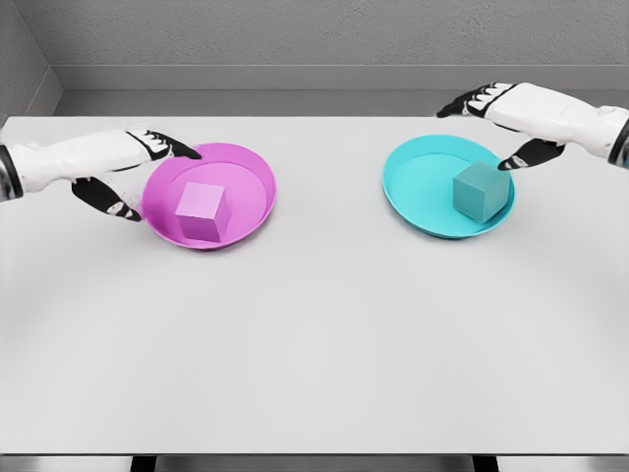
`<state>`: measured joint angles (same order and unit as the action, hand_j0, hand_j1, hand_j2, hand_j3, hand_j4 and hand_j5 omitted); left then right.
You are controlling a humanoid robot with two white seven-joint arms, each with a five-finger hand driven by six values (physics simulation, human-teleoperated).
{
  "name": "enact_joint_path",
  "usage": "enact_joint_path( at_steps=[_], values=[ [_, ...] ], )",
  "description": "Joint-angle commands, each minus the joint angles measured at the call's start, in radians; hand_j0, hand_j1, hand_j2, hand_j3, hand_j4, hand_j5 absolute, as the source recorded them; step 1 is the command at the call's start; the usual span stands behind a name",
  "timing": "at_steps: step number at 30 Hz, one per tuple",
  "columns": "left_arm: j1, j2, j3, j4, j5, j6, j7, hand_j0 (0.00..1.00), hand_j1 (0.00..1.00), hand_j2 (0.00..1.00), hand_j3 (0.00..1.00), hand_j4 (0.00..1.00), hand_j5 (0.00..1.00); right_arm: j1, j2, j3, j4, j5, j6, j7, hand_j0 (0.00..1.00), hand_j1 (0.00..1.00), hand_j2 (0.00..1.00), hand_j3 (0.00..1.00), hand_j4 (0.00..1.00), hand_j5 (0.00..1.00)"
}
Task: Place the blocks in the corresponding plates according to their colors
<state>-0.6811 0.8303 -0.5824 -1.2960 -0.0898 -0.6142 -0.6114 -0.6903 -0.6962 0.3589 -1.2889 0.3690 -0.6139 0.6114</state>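
Smooth cubes in round plates

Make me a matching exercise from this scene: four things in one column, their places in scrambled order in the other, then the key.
Things:
1. pink block
2. teal block
3. left robot hand
4. right robot hand

Places:
A. at the pink plate's left rim
B. in the teal plate
C. above the teal plate's far right edge
D. in the pink plate

Pairs: 1-D, 2-B, 3-A, 4-C

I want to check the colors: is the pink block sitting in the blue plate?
No, the pink block sits in the pink plate.
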Motion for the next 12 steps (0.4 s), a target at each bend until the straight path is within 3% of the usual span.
enact_joint_path(
  at_steps=[1, 3, 5, 8, 12],
  values=[
    [0.009, 0.067, 0.001, 0.003, 0.087, 0.003, 0.001, 1.0, 1.0, 1.0, 1.0, 1.0, 1.0, 0.0, -0.006, -0.049, 0.057, -0.007, 0.003, -0.001, 1.0, 1.0, 1.0, 1.0, 1.0, 1.0],
    [0.031, 0.101, 0.003, 0.003, 0.116, 0.003, 0.001, 1.0, 1.0, 1.0, 1.0, 1.0, 1.0, 0.002, -0.046, -0.187, 0.195, -0.007, 0.003, -0.001, 1.0, 1.0, 1.0, 1.0, 1.0, 1.0],
    [0.032, 0.101, 0.003, 0.032, 0.116, 0.003, 0.001, 1.0, 1.0, 1.0, 1.0, 1.0, 1.0, 0.008, -0.085, -0.238, 0.318, -0.007, 0.003, -0.001, 1.0, 1.0, 1.0, 1.0, 1.0, 1.0],
    [0.034, 0.102, 0.018, 0.083, 0.116, 0.003, 0.001, 1.0, 1.0, 1.0, 1.0, 1.0, 1.0, 0.014, -0.088, -0.229, 0.304, -0.008, 0.003, -0.001, 1.0, 1.0, 1.0, 1.0, 1.0, 1.0],
    [0.034, 0.101, 0.019, 0.084, 0.116, 0.003, 0.001, 1.0, 1.0, 1.0, 1.0, 1.0, 1.0, 0.011, -0.083, -0.149, 0.252, -0.007, 0.003, -0.001, 1.0, 1.0, 1.0, 1.0, 1.0, 1.0]
  ],
)
